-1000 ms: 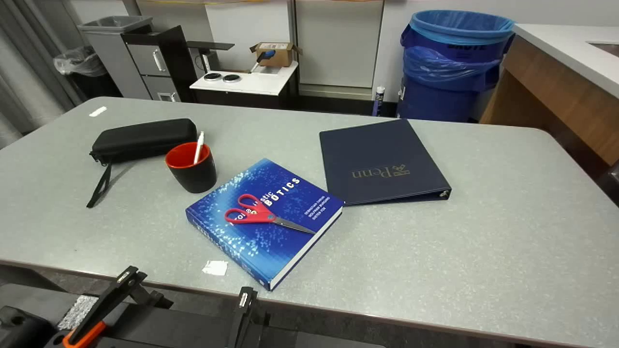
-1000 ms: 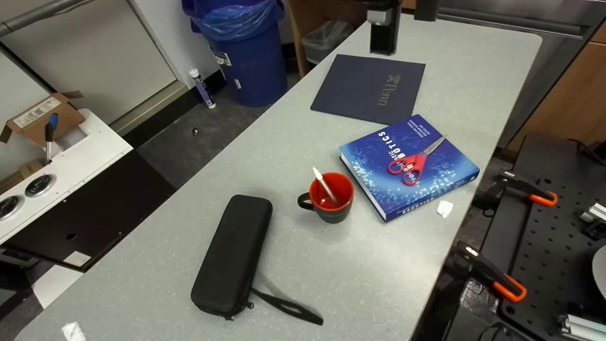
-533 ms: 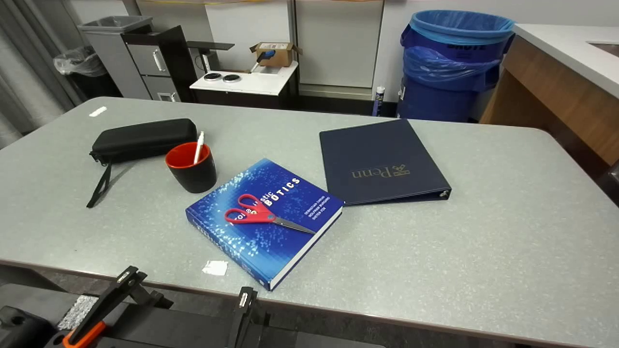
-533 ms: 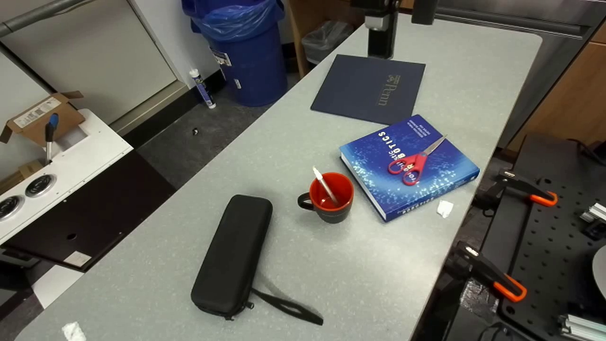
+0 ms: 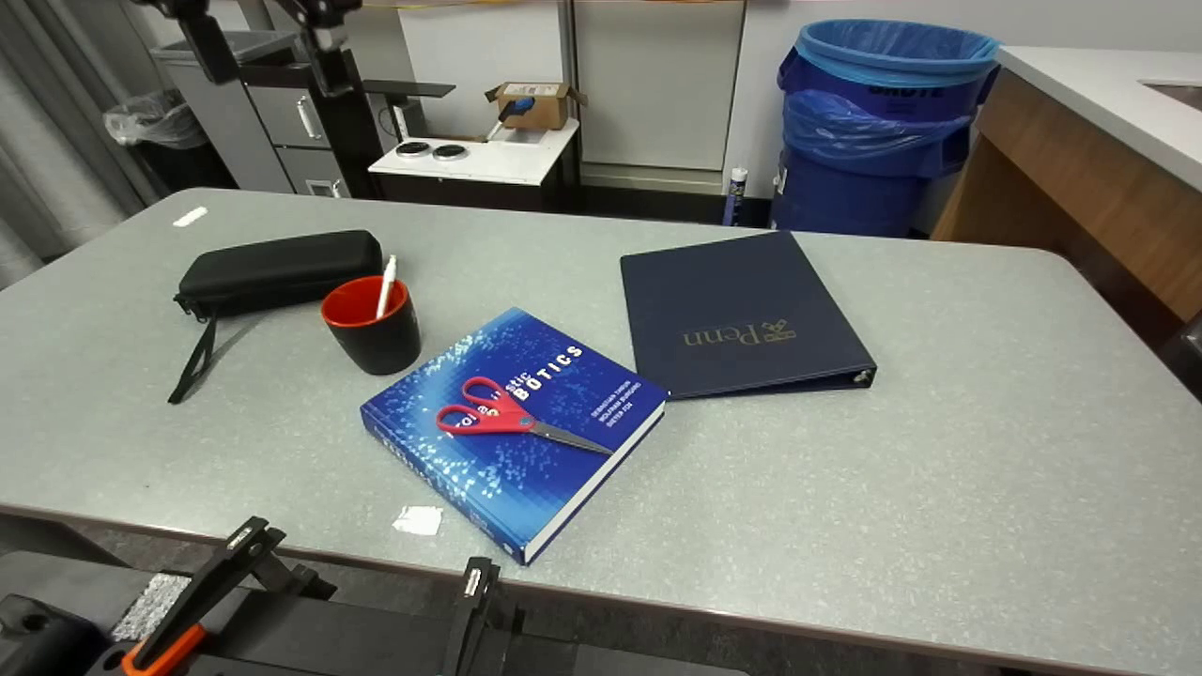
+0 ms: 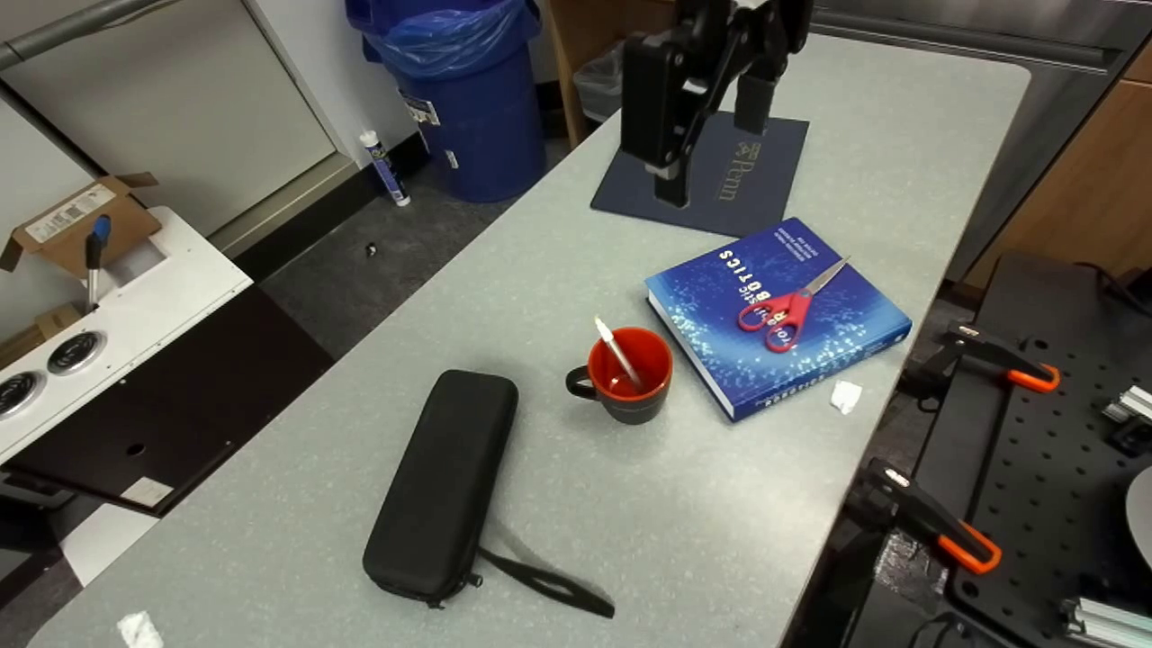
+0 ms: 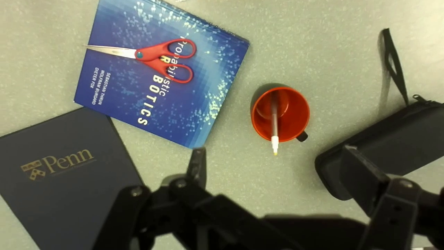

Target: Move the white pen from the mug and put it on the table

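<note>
The black jointed gripper [image 6: 714, 157] hangs, spread wide, above the flat, speckled light-grey worktop [image 6: 531, 288]. The thin, straight white pen [image 7: 275, 139] leans in the small round mug [image 5: 376, 340], dark outside and red inside, its tip poking past the rim. The mug stands upright between the long black zippered case [image 6: 441, 486] and the thick blue book [image 5: 526, 465] bearing red-handled scissors [image 7: 149, 55].

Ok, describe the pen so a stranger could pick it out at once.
On the grey table, between the black case and the blue book, stands a mug with a red inside. The pen leans in it, white end past the rim; slim, it alone sits inside the mug.
</note>
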### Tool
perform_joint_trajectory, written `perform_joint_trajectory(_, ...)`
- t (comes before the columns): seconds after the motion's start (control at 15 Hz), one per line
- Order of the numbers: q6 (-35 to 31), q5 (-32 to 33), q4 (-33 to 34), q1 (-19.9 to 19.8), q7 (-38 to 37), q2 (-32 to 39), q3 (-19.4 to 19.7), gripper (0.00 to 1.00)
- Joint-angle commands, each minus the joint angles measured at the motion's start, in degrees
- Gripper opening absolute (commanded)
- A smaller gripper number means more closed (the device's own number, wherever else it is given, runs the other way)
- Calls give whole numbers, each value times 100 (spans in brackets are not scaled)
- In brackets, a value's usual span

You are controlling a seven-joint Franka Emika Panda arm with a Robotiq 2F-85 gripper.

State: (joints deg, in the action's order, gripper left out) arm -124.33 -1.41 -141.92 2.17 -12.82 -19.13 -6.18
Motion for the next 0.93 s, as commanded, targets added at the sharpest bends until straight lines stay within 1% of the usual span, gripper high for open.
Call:
perform_joint_trajectory(0.0, -220, 274, -23, -103, -412, 180, -65, 100)
perform_joint_trajectory(0.07, -118, 140, -28, -14, -201, 135, -4, 100)
perform_joint_trajectory(0.47, -120, 145, -28, -11, -210, 182, -2, 100)
perform_joint_trajectory(0.53, -341, 413, -13, -93, -476, 357, -99, 100)
perform_joint_trajectory(0.6, -526, 528, -20, -132, -578, 495, -116, 100)
perform_joint_trajectory(0.87, -1190, 935, 97, -218, -1078, 1356, -77, 100)
